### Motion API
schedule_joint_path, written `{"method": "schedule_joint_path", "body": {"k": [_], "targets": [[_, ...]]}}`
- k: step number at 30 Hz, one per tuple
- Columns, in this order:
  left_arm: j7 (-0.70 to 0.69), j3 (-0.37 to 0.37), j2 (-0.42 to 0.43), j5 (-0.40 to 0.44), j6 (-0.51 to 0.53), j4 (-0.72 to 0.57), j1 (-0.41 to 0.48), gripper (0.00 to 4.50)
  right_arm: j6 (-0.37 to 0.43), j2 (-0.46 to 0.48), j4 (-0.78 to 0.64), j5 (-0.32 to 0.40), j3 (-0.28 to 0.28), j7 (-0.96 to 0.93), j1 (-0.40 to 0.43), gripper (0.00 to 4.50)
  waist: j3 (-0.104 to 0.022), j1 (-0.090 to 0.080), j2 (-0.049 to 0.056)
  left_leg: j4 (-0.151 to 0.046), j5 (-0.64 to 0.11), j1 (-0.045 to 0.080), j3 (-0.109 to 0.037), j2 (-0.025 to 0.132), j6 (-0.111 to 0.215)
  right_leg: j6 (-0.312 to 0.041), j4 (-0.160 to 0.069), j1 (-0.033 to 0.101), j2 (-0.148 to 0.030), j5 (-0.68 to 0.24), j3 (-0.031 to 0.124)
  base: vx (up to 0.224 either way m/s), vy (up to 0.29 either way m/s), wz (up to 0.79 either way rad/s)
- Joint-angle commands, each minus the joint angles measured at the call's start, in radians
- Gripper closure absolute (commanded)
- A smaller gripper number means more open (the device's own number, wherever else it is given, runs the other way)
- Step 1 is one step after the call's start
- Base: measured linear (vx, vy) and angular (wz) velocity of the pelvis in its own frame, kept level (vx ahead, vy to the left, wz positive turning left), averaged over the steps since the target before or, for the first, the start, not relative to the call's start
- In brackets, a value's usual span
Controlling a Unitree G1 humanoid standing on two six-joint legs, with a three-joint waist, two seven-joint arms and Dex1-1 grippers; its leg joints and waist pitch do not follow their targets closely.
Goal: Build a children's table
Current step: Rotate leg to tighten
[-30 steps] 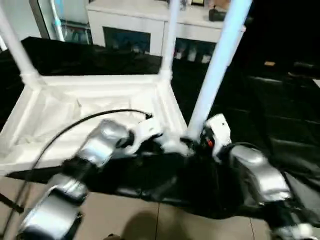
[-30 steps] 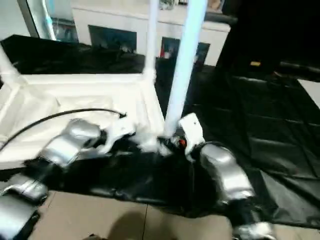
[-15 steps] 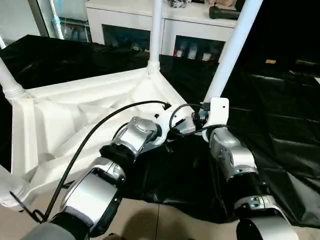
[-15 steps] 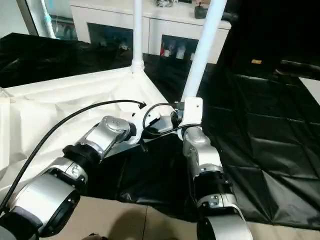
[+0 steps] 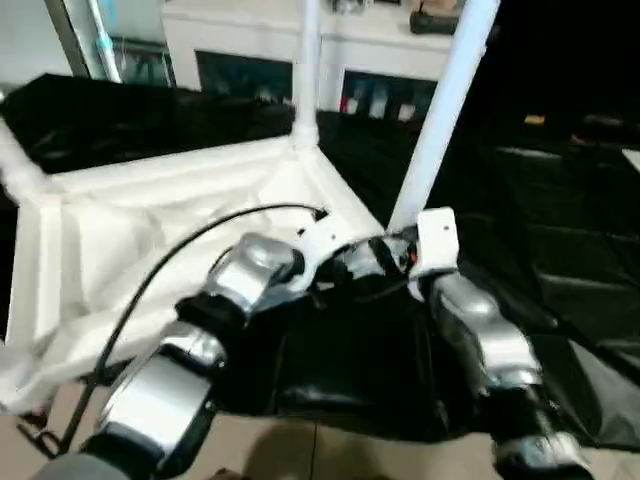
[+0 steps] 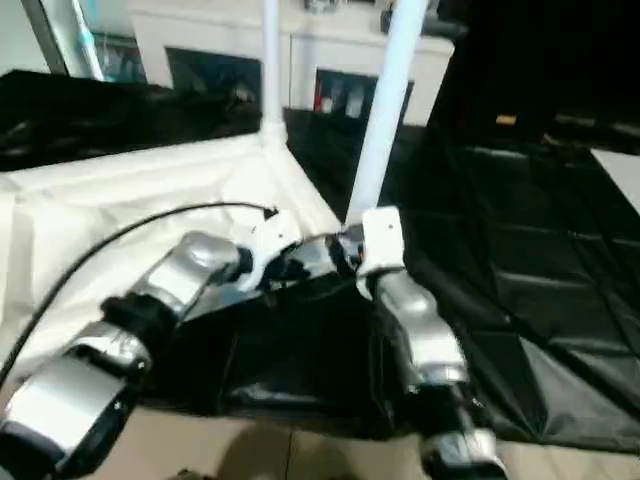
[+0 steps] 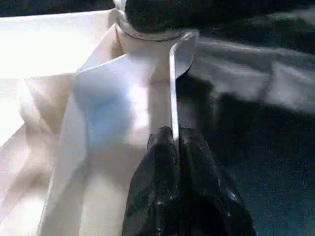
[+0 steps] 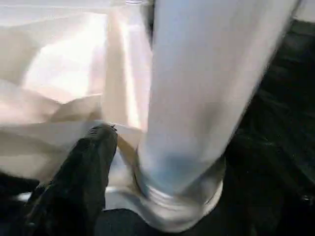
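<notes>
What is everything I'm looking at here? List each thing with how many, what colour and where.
tabletop: one, white, upside down on the black sheet, ribbed underside up.
legs: three in view, white, standing up from the tabletop's corner sockets: far corner, near right corner, left corner.
sheet: one, black, spread over the work table under the tabletop.
cabinet: one, white with glass doors, at the back.
floor: pale tiles, along the near edge.
cable: one, black, arcing over the left forearm.
left gripper: black, pinched shut on the tabletop's thin edge by the near right corner.
right gripper: one black finger seen, beside the base of the near right leg.
</notes>
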Motion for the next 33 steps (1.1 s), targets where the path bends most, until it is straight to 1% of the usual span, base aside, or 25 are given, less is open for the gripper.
{"method": "schedule_joint_path", "body": {"k": [1,2,3,4,5,6,7,8,10,11,12,14,15,17,18,19,20,21,23,24,25,27,31,32,33], "targets": [[-0.069,-0.013,0.031,-0.023,-0.033,-0.011,0.048,4.50,0.034,-0.069,-0.089,0.018,-0.010,0.075,0.036,0.42,-0.058,0.004,-0.007,-0.075,-0.309,0.019,-0.009,0.016,0.002,-0.149,-0.089,0.039,-0.042,-0.309,0.021,0.000,0.000,0.00],[-0.106,-0.020,0.049,-0.027,-0.046,-0.028,0.060,4.50,0.049,-0.106,-0.120,0.034,-0.008,0.120,0.057,0.35,-0.060,0.006,-0.003,-0.074,-0.311,0.021,-0.009,0.015,0.002,-0.151,-0.087,0.038,-0.041,-0.311,0.021,0.000,0.000,0.00],[-0.145,-0.027,0.067,-0.034,-0.042,-0.052,0.073,4.50,0.058,-0.142,-0.147,0.046,-0.008,0.160,0.076,0.20,-0.059,0.007,-0.003,-0.074,-0.321,0.022,-0.009,0.017,0.007,-0.153,-0.088,0.039,-0.042,-0.315,0.022,0.000,0.000,0.00],[-0.149,-0.028,0.069,-0.034,-0.042,-0.055,0.074,4.50,0.058,-0.146,-0.150,0.047,-0.008,0.165,0.078,0.20,-0.058,0.007,-0.004,-0.075,-0.322,0.019,-0.010,0.017,0.008,-0.153,-0.088,0.039,-0.043,-0.319,0.022,0.000,0.000,0.00],[-0.228,-0.045,0.106,-0.043,-0.044,-0.109,0.101,4.50,0.073,-0.224,-0.198,0.074,-0.001,0.259,0.116,0.11,-0.058,0.007,-0.003,-0.076,-0.335,0.022,-0.011,0.019,0.007,-0.152,-0.090,0.038,-0.043,-0.342,0.020,0.000,0.000,0.00],[-0.295,-0.056,0.136,-0.050,-0.024,-0.157,0.122,4.50,0.075,-0.289,-0.229,0.084,0.007,0.343,0.144,0.04,-0.057,0.010,0.002,-0.076,-0.339,0.021,-0.011,0.021,0.009,-0.154,-0.089,0.038,-0.045,-0.343,0.023,0.000,0.000,0.00],[-0.300,-0.056,0.139,-0.050,-0.022,-0.161,0.124,4.50,0.076,-0.294,-0.232,0.085,0.007,0.349,0.146,0.04,-0.056,0.009,0.000,-0.077,-0.343,0.020,-0.011,0.022,0.009,-0.155,-0.091,0.037,-0.044,-0.345,0.023,0.000,0.000,0.00],[-0.340,-0.068,0.161,-0.047,-0.012,-0.190,0.136,4.50,0.081,-0.331,-0.252,0.092,0.014,0.402,0.162,0.04,-0.057,0.007,0.000,-0.076,-0.345,0.019,-0.011,0.021,0.008,-0.157,-0.089,0.035,-0.043,-0.347,0.023,0.000,0.000,0.00],[-0.359,-0.077,0.173,-0.044,-0.013,-0.206,0.143,4.50,0.082,-0.349,-0.261,0.096,0.020,0.430,0.169,0.04,-0.056,0.002,0.000,-0.076,-0.358,0.020,-0.010,0.019,0.003,-0.160,-0.092,0.030,-0.043,-0.371,0.022,0.000,0.000,0.00],[-0.369,-0.082,0.180,-0.042,-0.012,-0.217,0.147,4.50,0.077,-0.362,-0.266,0.099,0.027,0.453,0.174,0.04,-0.056,0.002,0.000,-0.075,-0.371,0.022,-0.011,0.020,0.000,-0.158,-0.093,0.029,-0.044,-0.392,0.021,0.000,0.000,0.00],[-0.391,-0.088,0.192,-0.048,0.004,-0.249,0.158,4.50,0.079,-0.378,-0.274,0.113,0.048,0.502,0.181,0.04,-0.055,0.001,0.001,-0.076,-0.378,0.022,-0.012,0.022,0.000,-0.159,-0.093,0.028,-0.045,-0.400,0.021,0.000,0.000,0.00],[-0.398,-0.089,0.197,-0.049,0.011,-0.264,0.163,4.50,0.083,-0.383,-0.281,0.121,0.054,0.515,0.184,0.04,-0.056,0.002,0.001,-0.076,-0.379,0.024,-0.012,0.023,-0.001,-0.160,-0.093,0.027,-0.046,-0.399,0.021,0.000,0.000,0.00],[-0.397,-0.088,0.199,-0.048,0.015,-0.276,0.167,4.50,0.088,-0.385,-0.286,0.128,0.065,0.525,0.185,0.04,-0.056,0.002,0.002,-0.076,-0.372,0.022,-0.012,0.023,-0.004,-0.164,-0.091,0.027,-0.043,-0.377,0.021,0.000,0.000,0.00],[-0.386,-0.086,0.199,-0.046,0.017,-0.283,0.168,4.50,0.090,-0.382,-0.292,0.138,0.088,0.542,0.188,0.04,-0.058,0.004,-0.001,-0.076,-0.357,0.022,-0.012,0.023,-0.002,-0.170,-0.088,0.028,-0.043,-0.352,0.021,0.000,0.000,0.00],[-0.384,-0.085,0.202,-0.046,0.020,-0.291,0.171,4.50,0.091,-0.383,-0.296,0.142,0.096,0.553,0.191,0.04,-0.058,0.005,0.001,-0.075,-0.352,0.022,-0.011,0.023,-0.001,-0.175,-0.087,0.028,-0.043,-0.338,0.021,0.000,0.000,0.00],[-0.384,-0.084,0.203,-0.046,0.024,-0.296,0.172,4.50,0.082,-0.384,-0.294,0.136,0.109,0.562,0.191,0.04,-0.059,0.006,0.001,-0.075,-0.347,0.022,-0.011,0.023,-0.002,-0.178,-0.085,0.029,-0.043,-0.328,0.021,0.000,0.000,0.00],[-0.384,-0.084,0.203,-0.046,0.024,-0.296,0.172,4.50,0.082,-0.384,-0.294,0.136,0.109,0.562,0.191,0.04,-0.059,0.006,-0.001,-0.075,-0.343,0.021,-0.011,0.024,-0.002,-0.180,-0.084,0.030,-0.043,-0.321,0.021,0.000,0.000,0.00],[-0.389,-0.083,0.204,-0.043,0.032,-0.306,0.175,4.50,0.070,-0.374,-0.274,0.115,0.118,0.560,0.181,0.04,-0.059,0.007,0.000,-0.074,-0.334,0.020,-0.010,0.023,0.000,-0.182,-0.083,0.030,-0.043,-0.308,0.021,0.000,0.000,0.00],[-0.390,-0.083,0.205,-0.043,0.036,-0.312,0.176,4.50,0.066,-0.365,-0.262,0.108,0.119,0.563,0.172,0.04,-0.060,0.008,-0.002,-0.073,-0.322,0.020,-0.009,0.022,0.000,-0.183,-0.081,0.031,-0.043,-0.295,0.021,0.000,0.000,0.00],[-0.389,-0.085,0.206,-0.043,0.043,-0.320,0.178,4.50,0.061,-0.348,-0.233,0.098,0.118,0.556,0.152,0.04,-0.061,0.008,-0.003,-0.073,-0.319,0.020,-0.009,0.022,0.000,-0.185,-0.080,0.032,-0.044,-0.293,0.021,0.000,0.000,0.00],[-0.388,-0.085,0.206,-0.043,0.044,-0.321,0.178,4.50,0.059,-0.346,-0.229,0.096,0.119,0.554,0.149,0.04,-0.061,0.007,-0.001,-0.073,-0.314,0.018,-0.009,0.021,0.000,-0.188,-0.080,0.032,-0.044,-0.291,0.021,0.000,0.000,0.00],[-0.387,-0.086,0.208,-0.044,0.047,-0.327,0.181,4.50,0.052,-0.337,-0.208,0.092,0.122,0.547,0.134,0.04,-0.062,0.008,-0.004,-0.072,-0.304,0.020,-0.008,0.021,0.003,-0.190,-0.078,0.033,-0.044,-0.278,0.021,0.000,0.000,0.00],[-0.384,-0.086,0.209,-0.043,0.052,-0.333,0.185,4.50,0.048,-0.339,-0.199,0.105,0.122,0.553,0.130,0.04,-0.062,0.009,-0.003,-0.071,-0.281,0.019,-0.007,0.021,0.007,-0.195,-0.074,0.036,-0.042,-0.244,0.020,0.000,0.000,0.00],[-0.383,-0.086,0.209,-0.043,0.054,-0.335,0.186,4.50,0.047,-0.338,-0.198,0.107,0.120,0.557,0.130,0.19,-0.062,0.009,-0.003,-0.070,-0.281,0.020,-0.007,0.021,0.007,-0.197,-0.074,0.036,-0.043,-0.241,0.021,0.000,0.000,0.00],[-0.383,-0.086,0.209,-0.043,0.056,-0.337,0.186,4.50,0.048,-0.337,-0.199,0.112,0.117,0.561,0.131,0.19,-0.062,0.010,-0.004,-0.069,-0.281,0.020,-0.007,0.020,0.008,-0.198,-0.074,0.037,-0.043,-0.242,0.021,0.000,0.000,0.00]]}}
